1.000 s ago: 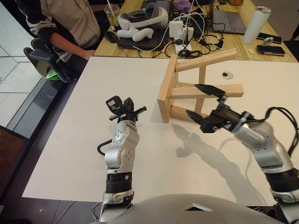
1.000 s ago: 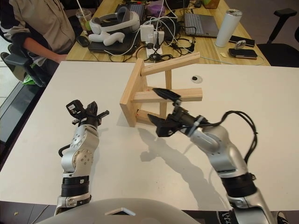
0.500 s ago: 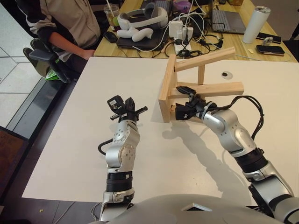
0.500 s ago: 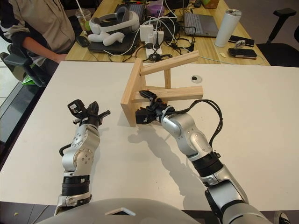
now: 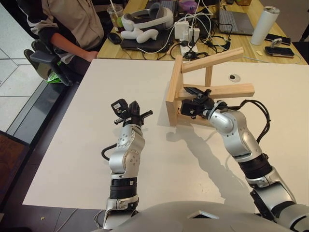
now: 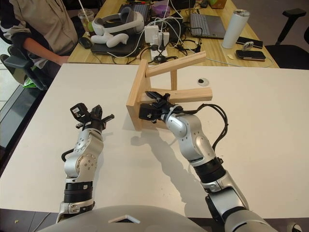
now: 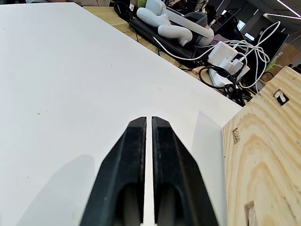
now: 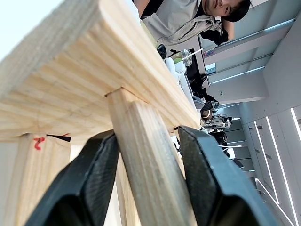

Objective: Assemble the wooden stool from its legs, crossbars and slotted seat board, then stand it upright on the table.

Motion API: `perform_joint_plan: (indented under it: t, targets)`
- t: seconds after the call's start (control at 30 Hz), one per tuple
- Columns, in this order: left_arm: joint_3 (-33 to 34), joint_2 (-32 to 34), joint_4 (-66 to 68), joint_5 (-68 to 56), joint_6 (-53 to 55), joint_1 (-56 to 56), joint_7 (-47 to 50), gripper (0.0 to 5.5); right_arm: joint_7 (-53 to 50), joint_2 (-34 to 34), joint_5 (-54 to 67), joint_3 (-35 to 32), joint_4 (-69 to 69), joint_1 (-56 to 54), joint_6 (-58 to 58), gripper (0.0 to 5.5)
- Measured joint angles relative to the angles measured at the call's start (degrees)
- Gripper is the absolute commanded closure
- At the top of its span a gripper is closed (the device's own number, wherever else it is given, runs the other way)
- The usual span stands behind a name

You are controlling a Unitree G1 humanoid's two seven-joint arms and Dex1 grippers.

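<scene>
The wooden stool lies on its side on the white table [image 5: 87, 159]. Its slotted seat board [image 5: 173, 92] stands on edge and its legs [image 5: 231, 90] point to the right. My right gripper [image 5: 194, 102] is partly open around a leg [image 8: 141, 188] right where it meets the seat board [image 8: 94, 61], one black finger [image 8: 89, 183] on each side. My left gripper [image 5: 145, 114] hovers over the table left of the stool, shut on nothing. In the left wrist view its fingers [image 7: 136, 155] lie together, pointing past the seat board [image 7: 263, 155].
A small white disc with a dark centre [image 5: 234, 77] lies on the table beyond the stool. Behind the table, a wooden desk holds a white headset [image 5: 145, 21], a power strip with cables [image 5: 190, 36], a tumbler [image 5: 264, 24] and phones. A person sits at the far left corner.
My right gripper, wide open a second ago, has moved left along the legs to the seat board and partly closed around a leg. The stool has shifted slightly. The left arm has stayed still.
</scene>
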Motion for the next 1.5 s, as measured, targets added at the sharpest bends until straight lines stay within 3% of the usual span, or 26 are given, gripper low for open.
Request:
perform_joint_plan:
  t: [0.37,0.67,1.5]
  targets:
    - [0.1,0.0,-0.9,0.1,-0.4,0.0,1.1,5.33,-3.9,5.3,6.2,-5.3,-1.5,-0.6,2.2,3.53]
    - [0.1,0.1,-5.2,0.2,0.2,0.0,1.3,5.33,-6.4,11.6,13.6,-11.9,-6.0,-1.4,12.0,3.53]
    - [2.0,0.3,-8.3,5.3,1.8,-4.2,1.1,5.33,-13.8,17.9,25.9,-18.1,-11.1,-2.2,25.3,3.53]
